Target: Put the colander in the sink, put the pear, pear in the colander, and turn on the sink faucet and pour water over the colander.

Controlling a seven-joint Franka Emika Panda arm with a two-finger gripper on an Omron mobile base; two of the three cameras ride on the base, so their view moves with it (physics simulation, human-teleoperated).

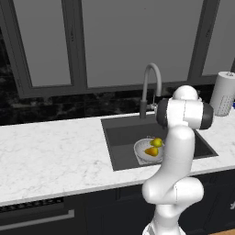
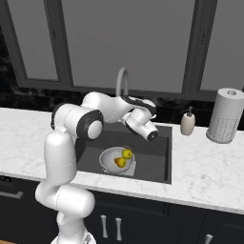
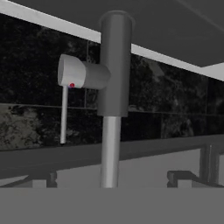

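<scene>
Writing: none legible on any object; a small red dot marks the faucet's side lever.
Pears [image 2: 123, 158]: two, yellow-orange, touching, inside the colander [image 2: 108, 158].
Colander: one, on the floor of the sink [image 2: 157, 152], frame centre.
Sink faucet [image 1: 152, 78]: one gooseneck, behind the basin.
Gripper [image 2: 151, 133]: fingers spread wide, empty, near the faucet base.
Soap bottle [image 2: 188, 122], paper towel roll [image 2: 225, 116]: one each, right counter.

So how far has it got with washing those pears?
Done: the colander sits in the sink with both pears inside. In hand: the arm reaches toward the faucet, and the hand view looks at its base and side lever up close. The pincer is open, gripping nothing. Left: turning the faucet on; no water runs yet.
</scene>
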